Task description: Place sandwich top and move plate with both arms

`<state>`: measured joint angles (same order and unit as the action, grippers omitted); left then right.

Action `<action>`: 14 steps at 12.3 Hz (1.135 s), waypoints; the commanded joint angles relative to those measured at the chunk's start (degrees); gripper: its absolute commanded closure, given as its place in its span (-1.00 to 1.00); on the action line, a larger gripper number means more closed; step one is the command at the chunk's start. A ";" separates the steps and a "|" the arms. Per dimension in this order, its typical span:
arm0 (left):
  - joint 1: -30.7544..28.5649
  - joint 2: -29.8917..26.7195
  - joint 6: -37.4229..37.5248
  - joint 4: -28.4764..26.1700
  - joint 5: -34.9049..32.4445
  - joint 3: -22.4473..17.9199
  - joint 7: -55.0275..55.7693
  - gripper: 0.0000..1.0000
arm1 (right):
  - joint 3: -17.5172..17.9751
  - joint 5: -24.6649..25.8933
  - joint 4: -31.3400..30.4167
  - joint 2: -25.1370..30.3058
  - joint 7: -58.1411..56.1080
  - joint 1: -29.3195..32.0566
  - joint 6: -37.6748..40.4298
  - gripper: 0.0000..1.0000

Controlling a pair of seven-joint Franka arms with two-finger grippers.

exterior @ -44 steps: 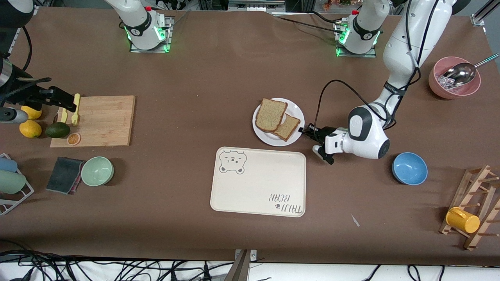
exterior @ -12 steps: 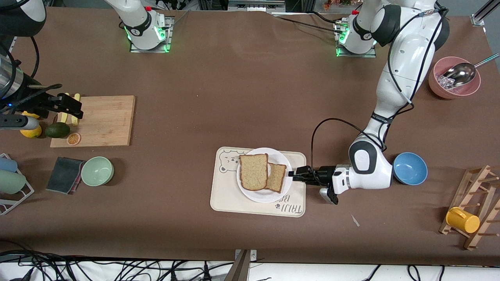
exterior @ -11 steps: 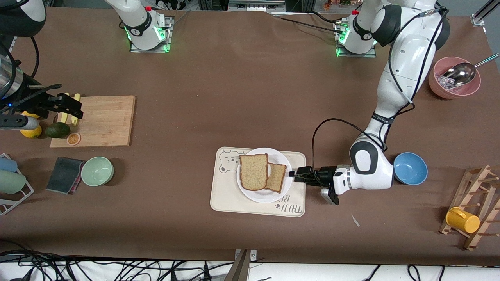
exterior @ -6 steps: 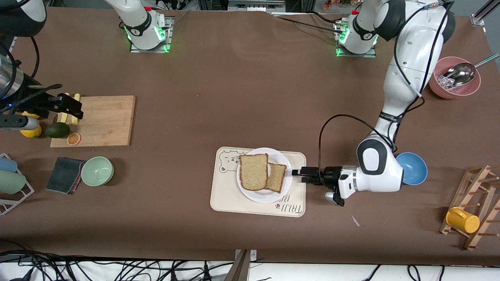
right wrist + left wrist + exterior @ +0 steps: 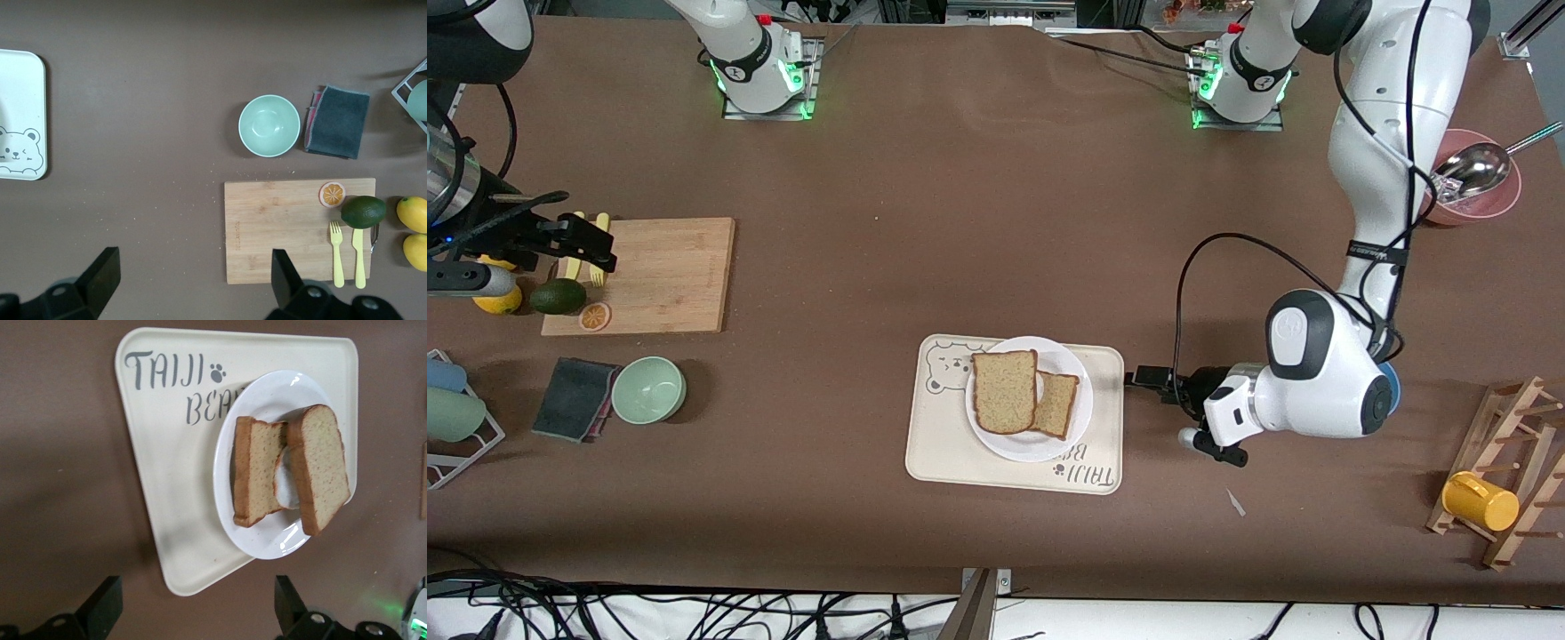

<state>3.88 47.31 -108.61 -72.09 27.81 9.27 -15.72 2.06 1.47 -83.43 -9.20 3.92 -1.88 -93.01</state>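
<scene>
As far as you can judge from these views, the job is nearly complete:
- plate (image 5: 1030, 398) – round, plain white, glossy; sits on cream tray (image 5: 960, 444), toward the tray's left-arm end. Move step looks done
- sandwich top (image 5: 1005, 391) – squarish slice, light tan, speckled crumb, darker crust; on plate, leaning over the darker slice (image 5: 1056, 404), covering it only partly. White of egg (image 5: 288, 485) shows between the two in left wrist view. You may want it squared up; otherwise placed
- tray – rect., rounded corners, matte, bear drawing + lettering
- left gripper (image 5: 1149, 377) – fingers spread, nothing held; well above bare table just beside tray's edge, clear of plate
- right gripper (image 5: 591, 249) – fingers apart, nothing held; over bamboo cutting board (image 5: 663, 276) at right arm's end. Arm waits
- table – brown matte covering

Left to do, by your call: retract the left arm only
</scene>
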 commanded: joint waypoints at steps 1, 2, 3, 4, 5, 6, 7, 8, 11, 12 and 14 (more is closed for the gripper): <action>-0.01 -5.11 3.83 -1.74 -8.53 -0.39 4.80 -1.00 | 0.14 0.73 -0.24 0.32 -0.58 -0.14 -0.77 -1.00; -0.01 -7.30 6.28 -1.92 -11.52 -0.39 6.21 -1.00 | 0.14 0.73 -0.24 0.32 -0.58 -0.14 -0.95 -1.00; -0.27 -9.67 7.43 -2.09 -14.16 -0.48 8.14 -1.00 | 0.14 0.73 -0.24 0.32 -0.93 -0.14 -1.03 -1.00; -0.62 -12.39 9.79 -2.09 -17.84 -0.48 9.46 -1.00 | 0.14 0.73 -0.24 0.15 -1.37 -0.14 -1.12 -1.00; -0.89 -15.03 11.56 -2.09 -20.84 -0.48 10.61 -1.00 | 0.14 0.73 -0.24 0.06 -1.37 -0.14 -1.12 -1.00; -1.15 -17.58 12.44 -2.09 -23.83 -0.48 12.27 -1.00 | 0.14 0.73 -0.24 0.06 -1.37 -0.14 -1.12 -1.00; -1.15 -20.04 13.32 -2.09 -27.16 -0.39 14.03 -1.00 | 0.14 0.64 -0.24 0.06 -1.46 -0.14 -1.12 -1.00; -0.81 -22.24 14.81 -2.09 -29.29 -0.22 16.83 -1.00 | 0.14 0.64 -0.24 0.06 -1.81 -0.14 -1.12 -1.00; -0.45 -28.49 20.26 -2.09 -31.24 0.31 18.97 -1.00 | 0.13 0.64 -0.24 0.06 -2.25 -0.14 -1.12 -1.00; -0.63 -29.81 20.88 -2.01 -31.24 0.40 18.36 -1.00 | 0.14 0.64 -0.24 0.06 -2.25 -0.14 -1.12 -1.00; -0.98 -32.79 20.89 -3.75 -30.54 -0.12 18.27 -1.00 | 0.14 0.46 -0.24 0.14 -2.25 -0.14 -1.12 -1.00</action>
<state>3.37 18.06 -87.63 -72.26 -1.48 9.21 2.00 2.12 1.47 -83.44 -9.48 2.37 -1.90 -93.82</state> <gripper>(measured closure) 0.000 0.000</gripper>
